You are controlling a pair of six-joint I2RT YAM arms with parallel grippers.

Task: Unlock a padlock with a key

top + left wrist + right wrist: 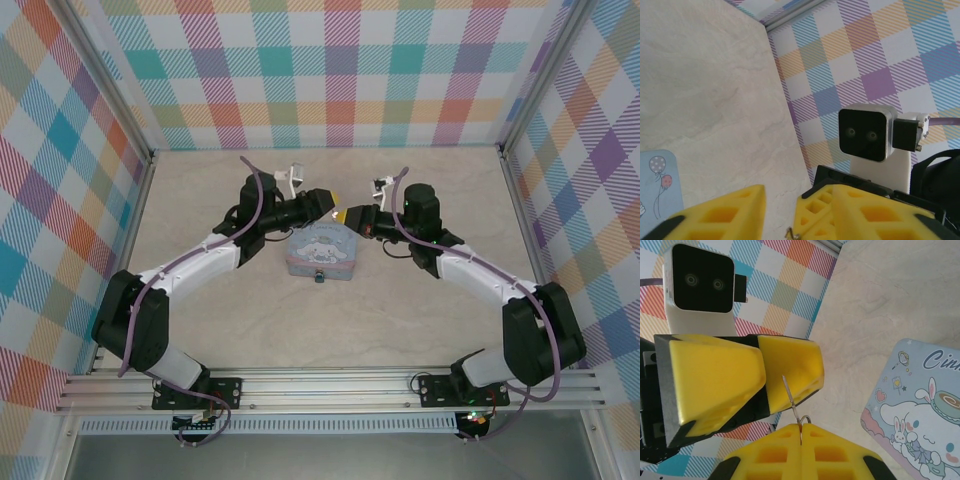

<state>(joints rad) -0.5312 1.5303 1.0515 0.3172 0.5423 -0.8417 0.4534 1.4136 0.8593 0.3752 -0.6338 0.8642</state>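
Above the cartoon tin (pixel 318 252) at the middle of the desk (pixel 200 190), the right gripper (pixel 801 429) is clamped shut on the tiny key (pixel 788 390). The key's thin blade points to 12 o'clock at the left gripper (pixel 762 377), probably for a regrip or handover, and that gripper is open. The small dark padlock (pixel 320 277) sits at the tin's 6 o'clock edge.

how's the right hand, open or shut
Shut: in the right wrist view the right hand has its fingers pressed together, pinching the key.
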